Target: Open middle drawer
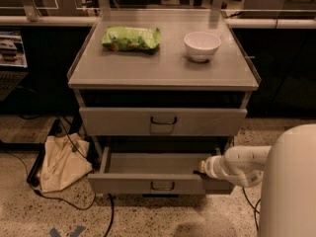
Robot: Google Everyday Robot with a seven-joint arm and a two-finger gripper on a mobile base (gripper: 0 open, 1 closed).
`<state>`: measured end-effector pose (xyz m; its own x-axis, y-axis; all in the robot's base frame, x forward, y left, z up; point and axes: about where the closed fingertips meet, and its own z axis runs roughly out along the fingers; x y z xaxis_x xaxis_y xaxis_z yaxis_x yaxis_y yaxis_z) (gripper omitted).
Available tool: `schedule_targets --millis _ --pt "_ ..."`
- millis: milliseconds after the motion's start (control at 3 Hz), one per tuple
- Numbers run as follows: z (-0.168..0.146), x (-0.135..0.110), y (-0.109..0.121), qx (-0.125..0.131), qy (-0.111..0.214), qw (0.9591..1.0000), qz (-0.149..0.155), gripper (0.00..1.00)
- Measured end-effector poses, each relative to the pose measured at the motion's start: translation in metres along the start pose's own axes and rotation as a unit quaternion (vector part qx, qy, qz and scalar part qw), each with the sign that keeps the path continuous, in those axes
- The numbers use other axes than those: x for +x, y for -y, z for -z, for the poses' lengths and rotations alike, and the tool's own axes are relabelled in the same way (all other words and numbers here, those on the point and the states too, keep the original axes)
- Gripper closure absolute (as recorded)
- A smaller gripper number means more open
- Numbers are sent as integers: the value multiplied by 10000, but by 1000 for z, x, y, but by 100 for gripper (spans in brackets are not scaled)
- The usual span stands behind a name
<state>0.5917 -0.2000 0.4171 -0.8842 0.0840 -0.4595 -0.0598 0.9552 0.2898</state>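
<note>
The middle drawer (153, 183) is a grey shallow tray with a small dark bail handle (162, 185). It stands pulled out from the grey cabinet, and its inside looks bare. My gripper (202, 167) sits at the end of the white arm (239, 166), which comes in from the right. Its tip is at the drawer's right end, just behind the front panel and well to the right of the handle. The drawer above (163, 121) is shut, with its own dark handle.
A green snack bag (131, 38) and a white bowl (202, 45) sit on the cabinet top (163, 70). A tan cloth bag (61, 163) and black cables lie on the floor at the left. My white body (291, 186) fills the lower right.
</note>
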Motion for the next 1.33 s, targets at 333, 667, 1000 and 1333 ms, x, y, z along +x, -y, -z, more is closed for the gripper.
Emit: schedule_targets --millis 333,667,1000,1333 --pt "6 23 3 -40 -108 9998 -156 100" --pt "6 23 3 -40 -108 9998 -156 100" --pt "17 41 3 -108 -72 9995 -299 100" --pt "60 45 1 -153 633 9978 -134 100"
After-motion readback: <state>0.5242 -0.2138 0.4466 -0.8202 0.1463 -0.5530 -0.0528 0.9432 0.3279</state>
